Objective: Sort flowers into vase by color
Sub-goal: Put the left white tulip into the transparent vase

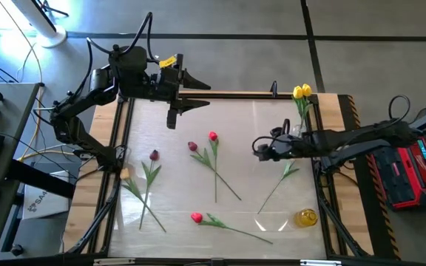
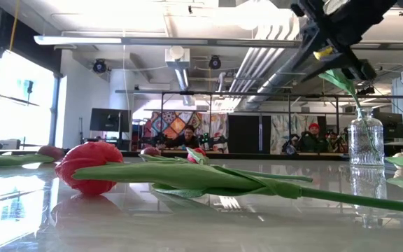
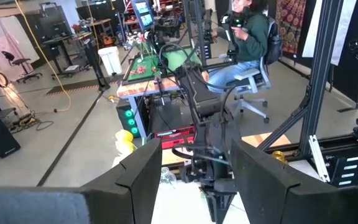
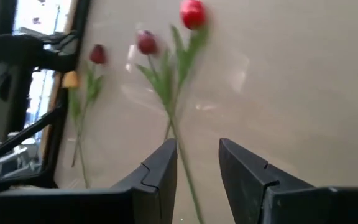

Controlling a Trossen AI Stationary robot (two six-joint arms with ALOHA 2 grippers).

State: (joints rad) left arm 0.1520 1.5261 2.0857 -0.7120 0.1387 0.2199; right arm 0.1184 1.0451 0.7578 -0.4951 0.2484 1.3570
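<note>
From above, the right gripper [image 1: 258,147] hangs near the surface's [image 1: 176,177] right edge, fingers spread and empty; the left gripper [image 1: 173,118] waits at the far edge, fingers apart. Loose flowers [image 1: 214,164] lie mid-surface. Level view: yellow tulip stem in a glass vase [image 2: 366,139]. Right wrist: fingers [image 4: 157,171] spread above a stem.

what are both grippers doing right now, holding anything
left gripper: open, empty, raised at the table's far edge.
right gripper: open, empty, above the table.
</note>
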